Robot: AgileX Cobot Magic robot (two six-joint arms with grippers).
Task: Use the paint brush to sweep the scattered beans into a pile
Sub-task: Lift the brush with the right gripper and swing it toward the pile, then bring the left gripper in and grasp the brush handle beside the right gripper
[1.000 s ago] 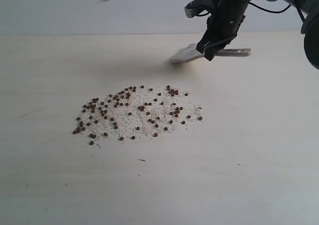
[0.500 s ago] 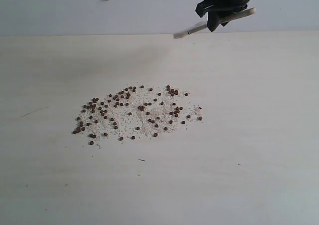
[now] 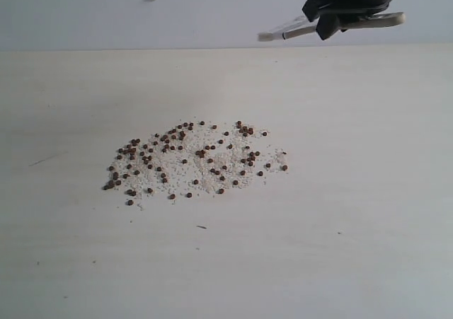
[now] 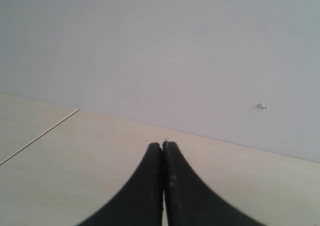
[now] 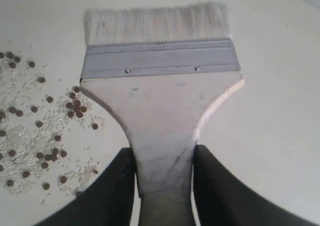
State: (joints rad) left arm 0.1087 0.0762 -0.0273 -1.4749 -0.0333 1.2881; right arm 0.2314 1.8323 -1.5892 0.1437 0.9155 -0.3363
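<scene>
**Grip.** The right gripper (image 3: 327,22) has its two black fingers (image 5: 117,186) clamped on the narrow neck of the wide flat paint brush with pale bristles, silver metal ferrule and light wooden handle (image 5: 160,100). The ferrule and bristles project past the fingertips, and the handle end sticks out behind them. The left gripper (image 4: 163,186) has its fingers pressed together on nothing, and neither the brush nor the beans show in its view.

**Position.** The brush (image 3: 294,30) hangs clear of the pale wooden tabletop (image 3: 354,192). The tiny round reddish-brown beans (image 3: 191,160) lie in a loose oval patch mixed with fine white grains (image 3: 212,177). The patch is below the right fingers and well apart from them, off towards the left arm's side. In the right wrist view the nearest beans (image 5: 75,105) sit beside the handle shoulder, not in front of the bristles.

**Recommendation.** In my judgement, the step in hand is bringing the brush down for a stroke.
- Land the bristle edge just outside the patch's rim, flat to the table.
- Draw inward with light pressure, since round beans are likely to roll and scatter under a hard stroke.
</scene>
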